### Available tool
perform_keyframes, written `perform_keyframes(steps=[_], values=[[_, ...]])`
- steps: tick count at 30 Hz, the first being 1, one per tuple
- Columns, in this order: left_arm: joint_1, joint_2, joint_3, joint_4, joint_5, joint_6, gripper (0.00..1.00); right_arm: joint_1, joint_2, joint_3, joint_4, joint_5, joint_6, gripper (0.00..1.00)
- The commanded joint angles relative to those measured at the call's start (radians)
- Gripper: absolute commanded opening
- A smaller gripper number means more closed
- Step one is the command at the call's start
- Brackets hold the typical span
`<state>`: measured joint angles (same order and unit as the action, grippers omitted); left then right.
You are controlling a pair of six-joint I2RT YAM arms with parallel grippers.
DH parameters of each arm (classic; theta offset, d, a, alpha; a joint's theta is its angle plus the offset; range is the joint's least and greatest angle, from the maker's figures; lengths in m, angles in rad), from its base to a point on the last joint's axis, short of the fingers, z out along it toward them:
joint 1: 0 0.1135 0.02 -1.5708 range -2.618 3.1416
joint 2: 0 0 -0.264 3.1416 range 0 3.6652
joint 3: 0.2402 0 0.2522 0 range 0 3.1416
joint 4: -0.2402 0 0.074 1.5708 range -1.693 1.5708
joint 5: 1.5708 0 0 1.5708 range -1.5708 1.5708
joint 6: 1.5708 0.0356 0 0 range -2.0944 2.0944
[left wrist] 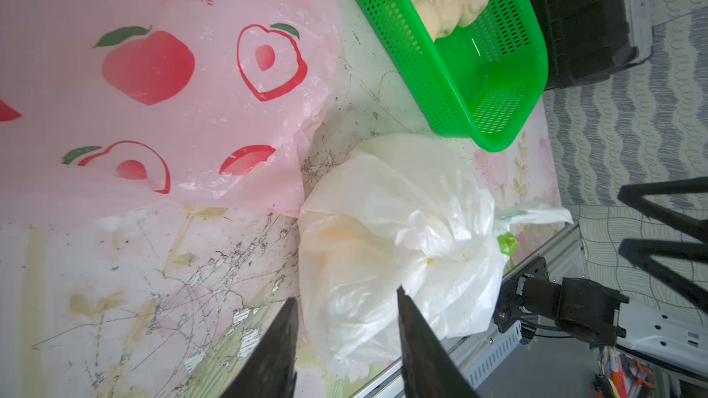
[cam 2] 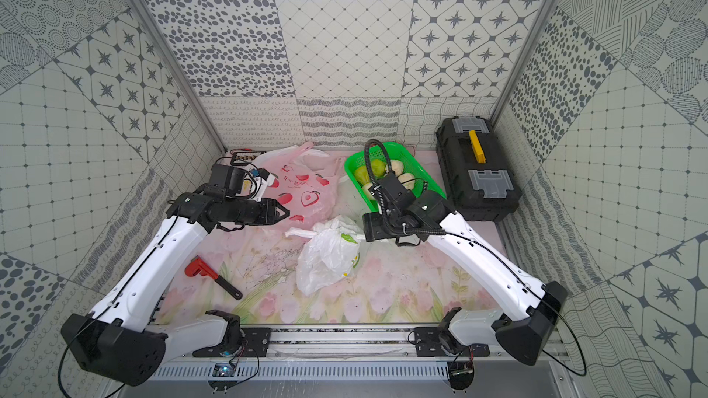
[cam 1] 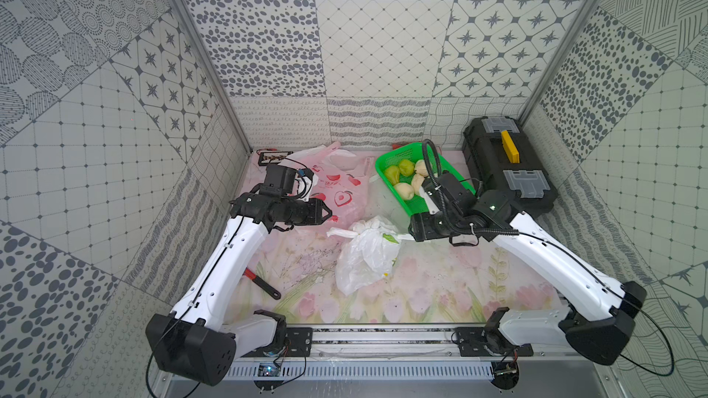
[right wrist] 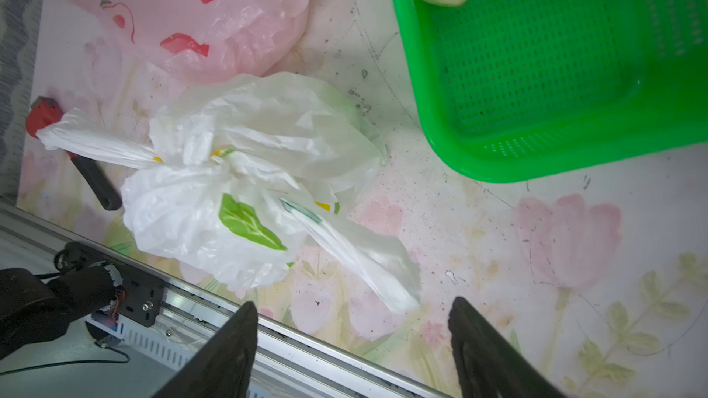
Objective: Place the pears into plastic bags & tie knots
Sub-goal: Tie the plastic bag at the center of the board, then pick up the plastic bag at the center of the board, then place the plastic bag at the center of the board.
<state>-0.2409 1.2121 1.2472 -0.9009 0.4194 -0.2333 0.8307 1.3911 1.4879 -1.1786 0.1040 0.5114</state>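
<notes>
1. While lying crumpled at the middle of the desk (cam 1: 440, 273), the white bag (cam 1: 364, 258) is running lengthwise from back to front. Its knot (cam 1: 366, 225) is facing the back wall, and two handle tails are sticking out sideways.
2. It is looking thin, puffed and creased, showing a green leaf print and yellow flecks.
3. Behind it, the pink bag (cam 1: 344, 189) is lying loosely puffed, and the pears (cam 1: 406, 167) are sitting at the far end of the green basket (left wrist: 421, 70).
4. The left arm is reaching in level, with the left gripper (cam 1: 327, 214) hanging over the pink bag's near edge, jaws parted and empty.
5. The right arm is pointing the opposite way, with the right gripper (right wrist: 352, 304) spread wide, holding nothing, just beside the nearest tail.
</notes>
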Motion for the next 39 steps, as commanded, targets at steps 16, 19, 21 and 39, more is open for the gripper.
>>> perform_keyframes(steps=[16, 19, 21, 39], values=[[0.012, 0.027, 0.044, 0.030, -0.118, -0.019, 0.42, 0.144, 0.272, 0.012, 0.159, -0.189, 0.114, 0.26], [0.013, 0.030, 0.051, 0.041, -0.108, -0.003, 0.42, 0.133, 0.118, -0.087, 0.111, -0.233, 0.186, 0.08], [0.014, 0.020, 0.034, 0.071, -0.117, 0.002, 0.42, 0.100, 0.007, -0.148, 0.057, -0.257, 0.236, 0.01], [0.039, 0.089, 0.017, 0.117, -0.127, -0.024, 0.47, -0.782, -0.277, -0.240, -0.143, -0.091, -0.046, 0.00]])
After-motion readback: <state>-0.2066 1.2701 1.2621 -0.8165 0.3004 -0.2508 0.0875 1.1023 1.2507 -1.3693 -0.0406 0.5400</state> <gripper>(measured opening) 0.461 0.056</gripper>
